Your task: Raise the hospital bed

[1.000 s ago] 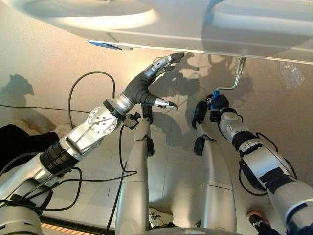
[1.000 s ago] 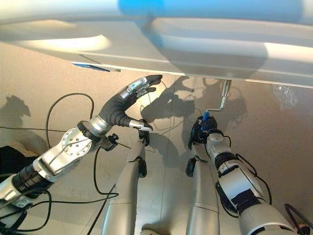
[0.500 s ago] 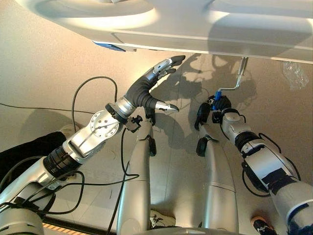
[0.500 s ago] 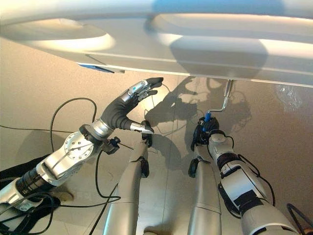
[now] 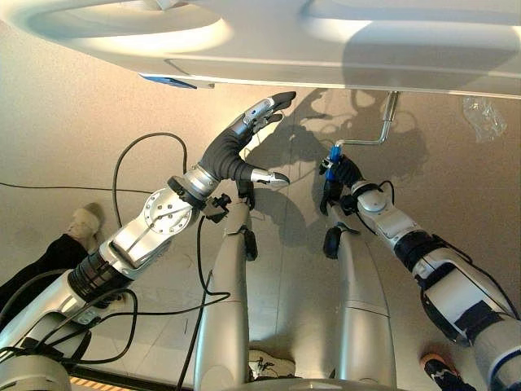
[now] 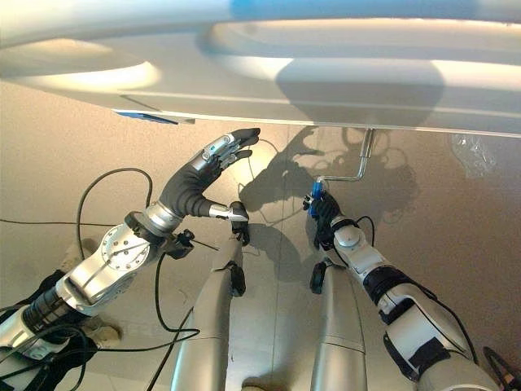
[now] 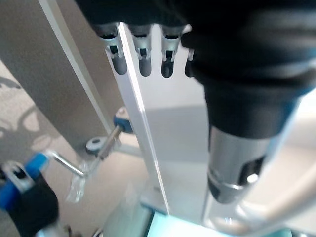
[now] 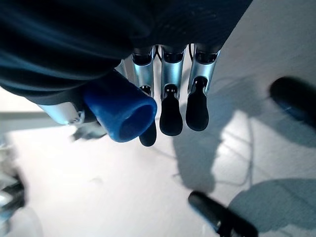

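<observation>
I see the hospital bed [image 5: 342,49] as a pale frame running across the top of the head views, well above the tan floor [image 5: 65,130]. A bent silver crank [image 5: 376,130] hangs down from its underside on my right side, ending in a blue handle [image 5: 333,156]. My right hand [image 5: 340,176] has its fingers curled round that blue handle; in the right wrist view the handle [image 8: 122,109] sits between the thumb and the row of dark-tipped fingers [image 8: 171,106]. My left hand [image 5: 241,140] reaches up towards the lower edge of the bed, fingers straight and close together, thumb held apart, holding nothing. I cannot tell whether the fingertips touch the frame. A person's shoe [image 5: 84,221] shows on the floor at far left.
</observation>
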Tool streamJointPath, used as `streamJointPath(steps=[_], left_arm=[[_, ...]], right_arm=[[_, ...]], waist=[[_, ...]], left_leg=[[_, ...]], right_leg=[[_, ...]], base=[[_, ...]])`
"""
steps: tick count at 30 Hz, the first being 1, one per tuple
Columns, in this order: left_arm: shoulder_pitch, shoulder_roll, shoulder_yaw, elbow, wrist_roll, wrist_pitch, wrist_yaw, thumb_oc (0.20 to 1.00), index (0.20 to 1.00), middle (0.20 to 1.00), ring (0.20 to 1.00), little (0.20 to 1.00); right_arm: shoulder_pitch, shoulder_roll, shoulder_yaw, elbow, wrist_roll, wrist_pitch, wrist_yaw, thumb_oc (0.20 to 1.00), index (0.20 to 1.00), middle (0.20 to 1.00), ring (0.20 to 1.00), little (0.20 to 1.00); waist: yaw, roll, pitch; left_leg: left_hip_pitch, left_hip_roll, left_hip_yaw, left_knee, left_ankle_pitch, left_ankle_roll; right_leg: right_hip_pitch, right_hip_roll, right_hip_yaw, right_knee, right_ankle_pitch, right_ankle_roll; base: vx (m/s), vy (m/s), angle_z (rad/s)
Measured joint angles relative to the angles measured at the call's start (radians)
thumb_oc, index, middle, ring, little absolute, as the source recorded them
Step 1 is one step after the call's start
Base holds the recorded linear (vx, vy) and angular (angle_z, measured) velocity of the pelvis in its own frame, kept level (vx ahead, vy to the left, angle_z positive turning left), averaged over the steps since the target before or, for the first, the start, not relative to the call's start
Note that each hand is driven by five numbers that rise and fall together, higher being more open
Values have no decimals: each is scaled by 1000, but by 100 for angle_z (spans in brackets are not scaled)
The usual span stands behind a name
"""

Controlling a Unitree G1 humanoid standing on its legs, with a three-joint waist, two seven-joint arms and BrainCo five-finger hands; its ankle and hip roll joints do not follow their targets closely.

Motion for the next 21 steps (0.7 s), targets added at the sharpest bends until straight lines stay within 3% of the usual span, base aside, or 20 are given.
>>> streamJointPath(steps=[8, 16, 21], left_arm=[[71, 36, 61, -3, 56, -11, 14, 1000, 1000, 1000, 1000, 1000], [152, 114, 119, -45, 56, -23, 3, 1000, 1000, 1000, 1000, 1000], [160, 124, 152, -49, 50, -37, -31, 1000, 1000, 1000, 1000, 1000]], right_arm=[[202, -68, -112, -312, 88, -34, 36, 200, 200, 200, 200, 200], [355, -123, -228, -459, 195, -96, 84, 200, 200, 200, 200, 200], [430, -78, -312, -478, 211, -132, 94, 200, 200, 200, 200, 200]], waist=[[-23, 0, 0], [-45, -3, 3], [-47, -3, 3]], left_leg=[[-6, -2, 2, -3, -1, 0], [-4, -4, 12, -4, -3, 4], [1, -4, 26, -5, -6, 8]], right_leg=[[-7, -1, 2, -3, -1, 2], [-10, 0, 18, -11, 4, 8], [-11, 1, 28, -15, 7, 13]], base=[[0, 0, 0], [0, -8, -1], [1, -5, -2]])
